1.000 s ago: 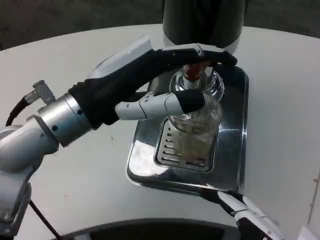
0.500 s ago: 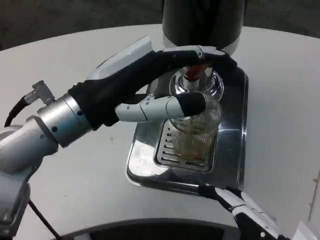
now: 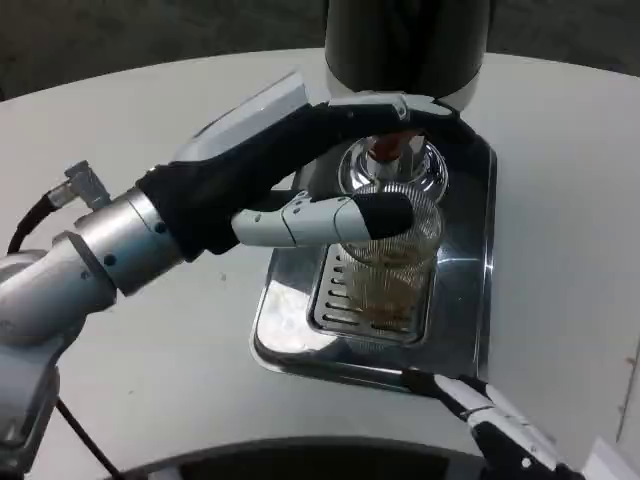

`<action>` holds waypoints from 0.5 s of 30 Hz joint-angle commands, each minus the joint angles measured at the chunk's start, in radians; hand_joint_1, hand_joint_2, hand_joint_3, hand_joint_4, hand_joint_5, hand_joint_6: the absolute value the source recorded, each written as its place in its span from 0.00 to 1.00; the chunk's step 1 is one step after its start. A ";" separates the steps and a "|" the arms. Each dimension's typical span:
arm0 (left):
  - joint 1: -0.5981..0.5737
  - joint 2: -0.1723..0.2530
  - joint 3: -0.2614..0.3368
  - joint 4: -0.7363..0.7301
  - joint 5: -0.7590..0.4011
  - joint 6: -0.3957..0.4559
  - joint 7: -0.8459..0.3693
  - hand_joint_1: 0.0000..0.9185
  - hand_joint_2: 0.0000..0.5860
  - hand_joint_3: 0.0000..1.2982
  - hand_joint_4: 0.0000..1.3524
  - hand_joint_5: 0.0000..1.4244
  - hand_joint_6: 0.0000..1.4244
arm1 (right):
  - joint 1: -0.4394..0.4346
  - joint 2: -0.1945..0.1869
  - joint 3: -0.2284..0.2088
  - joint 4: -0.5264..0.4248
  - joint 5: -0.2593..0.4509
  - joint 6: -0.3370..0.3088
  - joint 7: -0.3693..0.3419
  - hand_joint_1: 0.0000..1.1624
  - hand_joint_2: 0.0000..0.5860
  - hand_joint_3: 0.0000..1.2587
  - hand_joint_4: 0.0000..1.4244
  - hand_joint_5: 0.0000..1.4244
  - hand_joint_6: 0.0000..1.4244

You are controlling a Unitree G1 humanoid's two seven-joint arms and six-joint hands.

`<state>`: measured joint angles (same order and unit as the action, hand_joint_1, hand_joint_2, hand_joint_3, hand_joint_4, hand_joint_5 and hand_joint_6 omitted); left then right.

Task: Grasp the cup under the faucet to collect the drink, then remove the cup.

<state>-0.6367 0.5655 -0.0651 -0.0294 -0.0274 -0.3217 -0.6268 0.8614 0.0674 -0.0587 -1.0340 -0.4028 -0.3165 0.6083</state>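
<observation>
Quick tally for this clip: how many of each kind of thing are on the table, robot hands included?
Cups: 1
Drink dispensers: 1
Metal drip trays: 1
Robot hands: 2, left robot hand above the cup, right robot hand at the table's near edge
Total: 5

A white round table (image 3: 150, 350) carries a shiny steel drip tray (image 3: 465, 300).

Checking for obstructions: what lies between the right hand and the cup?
In the head view, only bare steel tray and its grate lie between the right hand and the cup.
</observation>
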 commanded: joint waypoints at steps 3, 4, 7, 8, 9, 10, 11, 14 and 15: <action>0.041 0.023 -0.038 0.016 0.038 0.003 -0.043 0.00 0.14 0.26 0.13 0.15 0.03 | -0.072 -0.011 -0.029 -0.013 0.020 0.108 -0.003 0.78 0.61 0.07 0.04 0.00 0.00; 0.042 0.023 -0.038 0.016 0.038 0.004 -0.043 0.00 0.14 0.26 0.13 0.15 0.03 | -0.081 -0.013 -0.030 -0.013 0.022 0.121 -0.004 0.78 0.61 0.07 0.04 0.00 0.00; 0.044 0.024 -0.038 0.016 0.039 0.003 -0.042 0.00 0.14 0.26 0.13 0.15 0.03 | -0.119 -0.019 -0.034 -0.013 0.022 0.175 -0.013 0.79 0.54 0.07 0.04 0.00 0.01; 0.045 0.024 -0.039 0.016 0.039 0.002 -0.042 0.00 0.14 0.26 0.13 0.15 0.03 | -0.132 -0.021 -0.035 -0.013 0.022 0.193 -0.016 0.79 0.52 0.07 0.04 0.00 0.01; 0.046 0.024 -0.039 0.016 0.039 0.002 -0.042 0.00 0.14 0.26 0.13 0.15 0.03 | -0.145 -0.023 -0.036 -0.013 0.023 0.213 -0.021 0.78 0.52 0.07 0.04 0.00 0.01; 0.046 0.024 -0.039 0.016 0.040 0.002 -0.042 0.00 0.14 0.26 0.13 0.15 0.03 | -0.153 -0.025 -0.036 -0.013 0.023 0.226 -0.025 0.78 0.51 0.07 0.04 0.00 0.01; 0.047 0.024 -0.039 0.017 0.040 0.002 -0.041 0.00 0.14 0.26 0.13 0.15 0.03 | -0.163 -0.028 -0.035 -0.013 0.024 0.243 -0.030 0.78 0.51 0.07 0.04 0.00 0.01; 0.046 0.024 -0.039 0.020 0.040 0.000 -0.040 0.00 0.14 0.26 0.13 0.15 0.03 | -0.192 -0.039 -0.028 -0.013 0.020 0.289 -0.048 0.78 0.45 0.07 0.04 0.00 0.03; 0.046 0.023 -0.039 0.021 0.040 -0.001 -0.039 0.00 0.14 0.26 0.13 0.15 0.03 | -0.208 -0.042 -0.020 -0.013 0.014 0.311 -0.058 0.77 0.44 0.07 0.04 0.00 0.03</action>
<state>-0.6364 0.5696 -0.0676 -0.0280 -0.0268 -0.3293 -0.6262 0.6744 0.0319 -0.0912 -1.0342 -0.3862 -0.0501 0.5752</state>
